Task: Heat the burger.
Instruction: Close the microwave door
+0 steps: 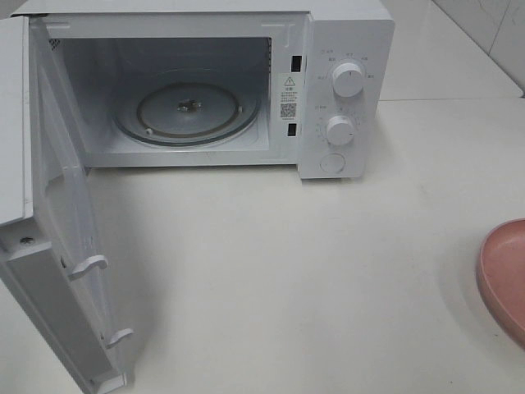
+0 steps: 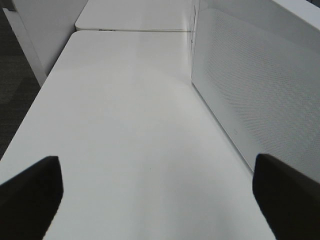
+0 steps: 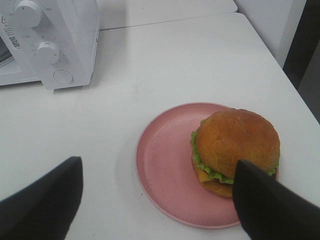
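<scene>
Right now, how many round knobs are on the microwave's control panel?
2. The upper knob sits near the panel's top, and the lower knob directly beneath it, above a round button. Nothing hides the microwave panel.

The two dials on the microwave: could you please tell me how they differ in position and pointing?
In the high view the upper dial sits above the lower dial on the microwave panel. The upper dial looks slightly larger. Its ridge points up and to the right, whereas the lower dial's ridge lies closer to level. Both are round, white and ringed with small markings.
</scene>
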